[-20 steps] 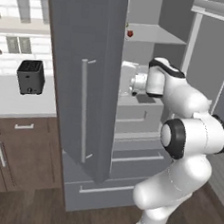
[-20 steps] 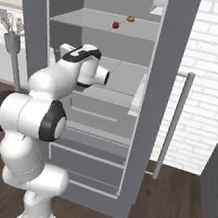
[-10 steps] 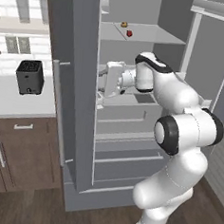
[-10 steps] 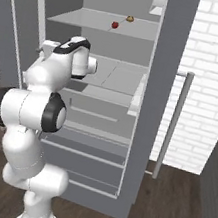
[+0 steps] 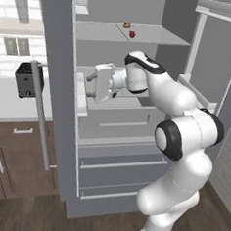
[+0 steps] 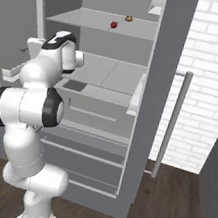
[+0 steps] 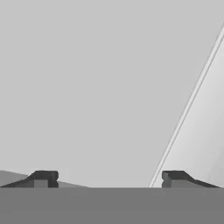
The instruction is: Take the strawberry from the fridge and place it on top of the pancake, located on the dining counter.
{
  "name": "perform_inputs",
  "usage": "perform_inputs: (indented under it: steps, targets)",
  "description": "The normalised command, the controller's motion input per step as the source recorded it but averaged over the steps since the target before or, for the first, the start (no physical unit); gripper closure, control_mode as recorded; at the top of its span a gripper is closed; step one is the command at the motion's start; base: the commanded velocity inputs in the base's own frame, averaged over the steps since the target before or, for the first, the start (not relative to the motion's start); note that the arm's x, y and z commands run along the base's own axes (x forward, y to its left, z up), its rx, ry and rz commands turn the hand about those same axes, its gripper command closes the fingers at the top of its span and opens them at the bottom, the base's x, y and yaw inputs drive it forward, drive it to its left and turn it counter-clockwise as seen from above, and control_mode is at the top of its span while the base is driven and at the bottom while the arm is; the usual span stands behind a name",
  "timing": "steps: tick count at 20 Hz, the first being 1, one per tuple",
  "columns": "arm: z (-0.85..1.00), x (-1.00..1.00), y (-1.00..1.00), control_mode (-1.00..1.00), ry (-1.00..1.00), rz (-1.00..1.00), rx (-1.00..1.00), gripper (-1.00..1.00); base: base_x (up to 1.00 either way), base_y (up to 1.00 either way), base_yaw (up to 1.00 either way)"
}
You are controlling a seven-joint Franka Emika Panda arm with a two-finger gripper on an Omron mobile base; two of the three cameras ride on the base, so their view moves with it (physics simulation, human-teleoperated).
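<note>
Red strawberry (image 5: 132, 34) on pale grey shelf (image 5: 153, 37), matte grey fridge (image 5: 58, 59)

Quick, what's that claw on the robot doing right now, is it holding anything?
Gripper: open, holding nothing, facing a grey wall inside the fridge; the strawberry sits on a higher shelf.

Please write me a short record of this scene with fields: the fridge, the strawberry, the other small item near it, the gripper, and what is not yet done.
fridge: fridge stands with both doors open, pale shelves and two drawers in view
strawberry: strawberry lies on the upper shelf, untouched
neighbour item: small yellow-brown round item on the same shelf, behind the strawberry, apart from it
gripper: gripper open and empty, at the level of the shelf below, turned toward the left door
not yet done: strawberry not yet grasped
</note>
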Motion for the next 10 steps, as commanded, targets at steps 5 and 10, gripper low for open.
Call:
perform_inputs:
  steps: [5,10]
  targets:
    - [0.02,0.0,-0.07,-1.0,-0.02,0.0,0.0,-1.0,0.0,0.0,0.0]
    - [0.41,-0.05,-0.93,-1.0,-0.13,0.0,0.0,-1.0,0.0,0.0,0.0]
